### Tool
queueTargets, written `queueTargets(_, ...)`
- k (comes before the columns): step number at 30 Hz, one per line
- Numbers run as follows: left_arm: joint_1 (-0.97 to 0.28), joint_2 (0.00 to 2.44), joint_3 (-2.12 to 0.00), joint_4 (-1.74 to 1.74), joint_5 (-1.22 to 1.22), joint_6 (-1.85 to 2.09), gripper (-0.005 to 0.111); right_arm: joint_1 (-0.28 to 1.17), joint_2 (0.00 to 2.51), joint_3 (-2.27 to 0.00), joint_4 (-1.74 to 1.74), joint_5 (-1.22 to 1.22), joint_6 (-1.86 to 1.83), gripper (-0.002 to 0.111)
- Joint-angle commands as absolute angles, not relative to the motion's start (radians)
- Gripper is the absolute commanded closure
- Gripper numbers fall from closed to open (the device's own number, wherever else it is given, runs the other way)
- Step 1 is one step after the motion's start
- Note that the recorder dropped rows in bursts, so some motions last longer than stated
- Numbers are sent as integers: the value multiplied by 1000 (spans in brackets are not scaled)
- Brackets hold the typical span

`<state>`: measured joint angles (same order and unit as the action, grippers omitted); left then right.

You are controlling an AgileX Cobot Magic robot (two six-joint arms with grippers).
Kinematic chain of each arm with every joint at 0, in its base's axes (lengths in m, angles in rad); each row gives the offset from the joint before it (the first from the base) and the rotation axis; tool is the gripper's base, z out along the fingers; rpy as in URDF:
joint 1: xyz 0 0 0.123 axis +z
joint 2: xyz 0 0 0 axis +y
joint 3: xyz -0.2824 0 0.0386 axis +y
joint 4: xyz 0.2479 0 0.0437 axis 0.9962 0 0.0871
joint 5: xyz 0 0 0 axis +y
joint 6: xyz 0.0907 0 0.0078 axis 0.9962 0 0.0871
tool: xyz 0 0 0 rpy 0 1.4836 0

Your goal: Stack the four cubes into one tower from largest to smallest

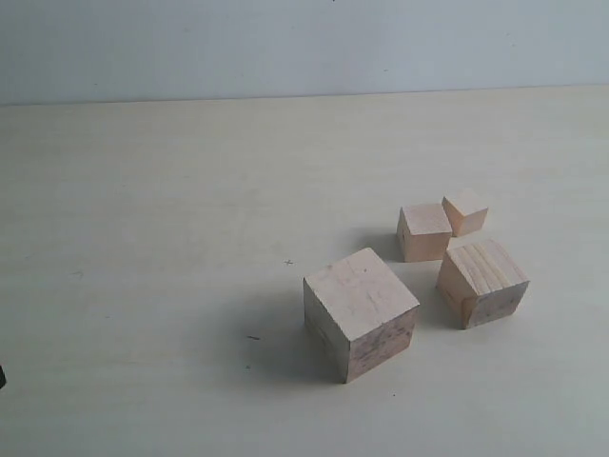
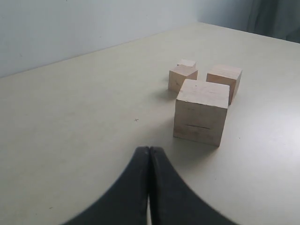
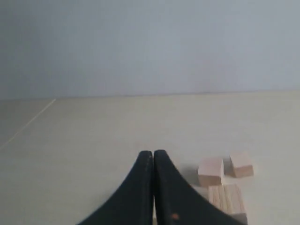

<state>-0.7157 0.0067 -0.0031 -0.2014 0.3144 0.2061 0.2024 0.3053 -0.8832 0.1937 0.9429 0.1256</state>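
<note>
The four cubes sit apart on the pale, smooth bench (image 1: 143,238), each flat on one face, in the lower right of the exterior frame. The largest cube (image 1: 360,312) is right of centre, a vertical edge turned toward the bottom of the frame, with dark smudges on its pale wood. The second cube (image 1: 481,281), to its right, shows striped grain on top. Above that one, the third cube (image 1: 423,231) and the smallest cube (image 1: 465,211) stand just beside each other. The black, curved left fingers (image 2: 136,183) are pressed together on nothing, as are the right fingers (image 3: 138,187).
</note>
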Motion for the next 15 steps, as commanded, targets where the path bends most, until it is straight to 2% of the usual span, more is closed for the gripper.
queueTargets(1, -715, 0, 0, -205, 313, 206, 107, 198, 561, -963, 291, 1067, 98, 108)
queueTargets(6, -715, 0, 0, -205, 313, 206, 107, 234, 903, -963, 375, 1006, -137, 108)
queueTargets(11, -715, 0, 0, -205, 313, 206, 107, 522, 1059, -963, 135, 893, -149, 108)
queueTargets(15, -715, 0, 0, -205, 313, 206, 107, 671, 1119, -963, 98, 852, -149, 108)
